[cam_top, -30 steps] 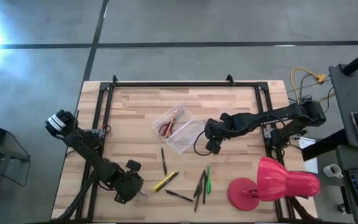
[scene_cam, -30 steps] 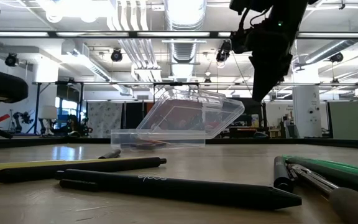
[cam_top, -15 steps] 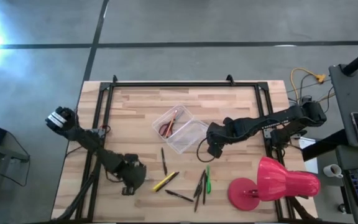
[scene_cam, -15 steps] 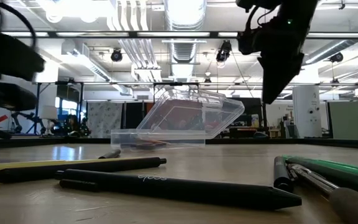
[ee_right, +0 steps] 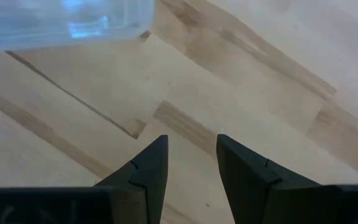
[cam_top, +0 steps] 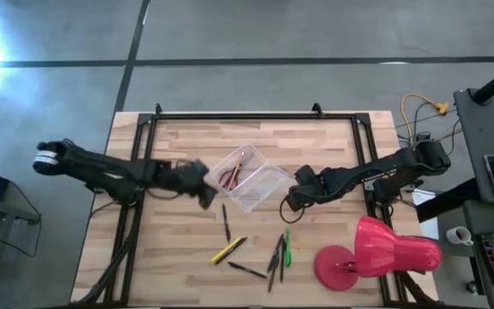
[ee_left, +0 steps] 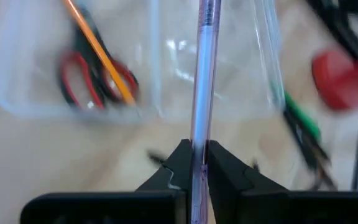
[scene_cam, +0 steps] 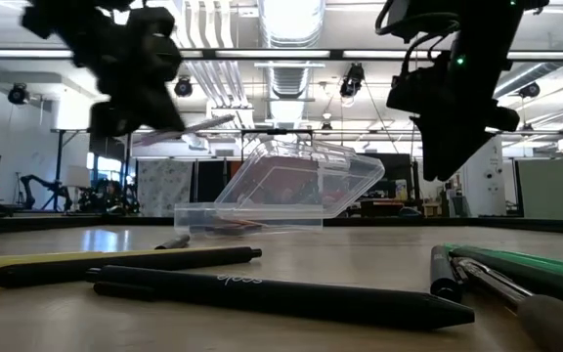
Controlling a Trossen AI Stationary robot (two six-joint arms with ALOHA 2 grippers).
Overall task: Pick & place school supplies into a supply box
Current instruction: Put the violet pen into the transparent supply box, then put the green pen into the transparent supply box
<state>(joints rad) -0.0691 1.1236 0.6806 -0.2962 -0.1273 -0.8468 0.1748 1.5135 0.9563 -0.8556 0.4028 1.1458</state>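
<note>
Clear plastic was what your left gripper [ee_left: 197, 163] was clamped on: a see-through pen [ee_left: 205, 74] pinched between its fingers, held up off the table just beside the supply box [cam_top: 245, 178], which already had the red-handled scissors [ee_left: 86, 78] and an orange pencil [ee_left: 98, 51] in it. Your right gripper [ee_right: 190, 165] sat parted with nothing in it, hovering low over bare wood on the box's other side. Still loose on the wooden table [cam_top: 333, 146]: a yellow marker [cam_top: 227, 250], a green pen [cam_top: 286, 247] and dark pens [cam_top: 274, 257], with the red lamp [cam_top: 376, 252] at the corner. Behind it all you had a workshop with ceiling lights [scene_cam: 291, 15].
</note>
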